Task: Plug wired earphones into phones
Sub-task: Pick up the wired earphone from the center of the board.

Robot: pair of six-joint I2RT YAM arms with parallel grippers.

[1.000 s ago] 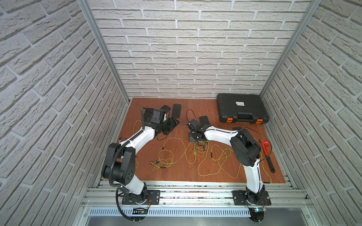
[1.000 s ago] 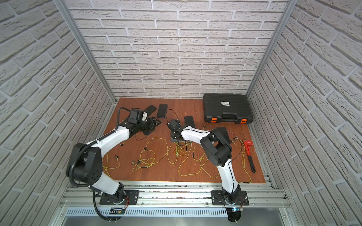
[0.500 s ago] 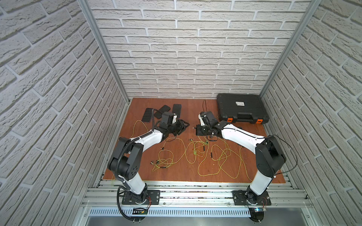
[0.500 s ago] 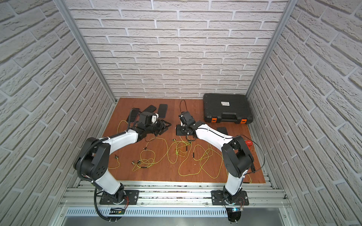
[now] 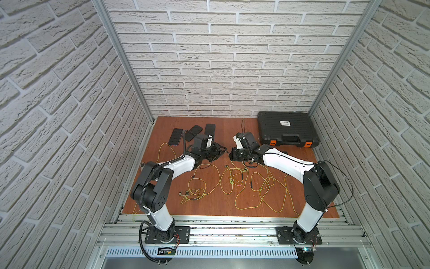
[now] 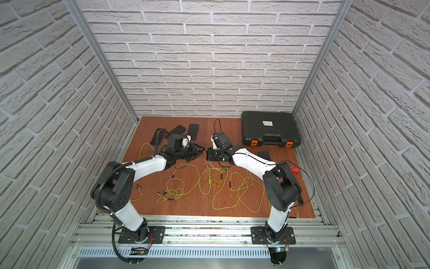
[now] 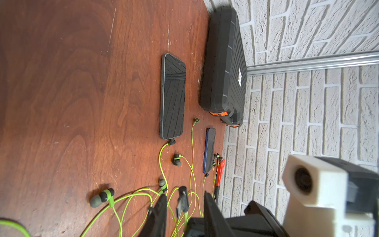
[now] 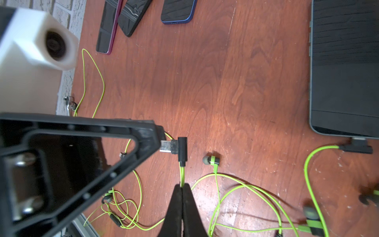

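Observation:
Yellow-green wired earphones sprawl over the wooden table. My right gripper is shut on one cord just behind its dark plug. The plug's metal end points at my left gripper, whose jaws stand apart with that plug between them, a gap on each side. The two grippers meet at mid-table in both top views, left and right. Three phones lie at the back left. A phone and a blue-edged phone each have a cord plugged in.
A large ribbed black case with orange latches stands at the back right. A red-handled tool lies by the right wall. Loose earbuds and cord loops cover the middle and front of the table. Brick walls close three sides.
My left gripper has moved right from the back-left phones to meet the right gripper, and its jaws have narrowed around the plug. The right arm's elbow has swung out to the right.

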